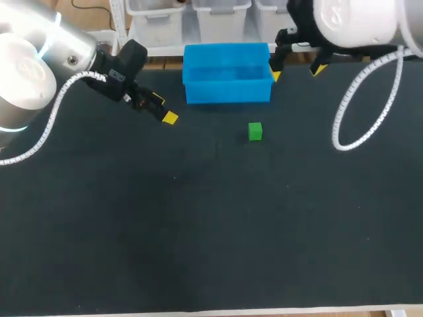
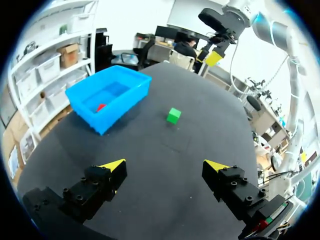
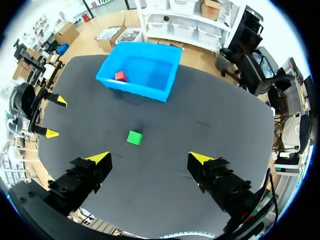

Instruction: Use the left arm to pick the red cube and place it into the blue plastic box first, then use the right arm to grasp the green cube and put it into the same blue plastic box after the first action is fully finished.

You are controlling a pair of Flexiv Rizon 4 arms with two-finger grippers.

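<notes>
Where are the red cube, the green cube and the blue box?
red cube (image 3: 120,76): right wrist view, its top.
green cube (image 1: 255,131): head view, its middle.
blue box (image 1: 228,91): head view, front wall.

Soft, even light falls from overhead across the whole scene. The dark table (image 1: 198,231) soaks it up and gives back only a dull, faint sheen, with no hard glare. The left arm (image 1: 23,79) and the right arm (image 1: 357,23) have white shells that shine almost to white-out in the head view, and a cyan glow rims the left arm's shell. The blue box (image 1: 228,82) is brightly lit, inner walls included, with a faint shadow on the table along its near wall. The green cube (image 1: 255,131) casts only a small, soft shadow just beside it. In the right wrist view the red cube (image 3: 120,76) sits in the box in full light.
</notes>
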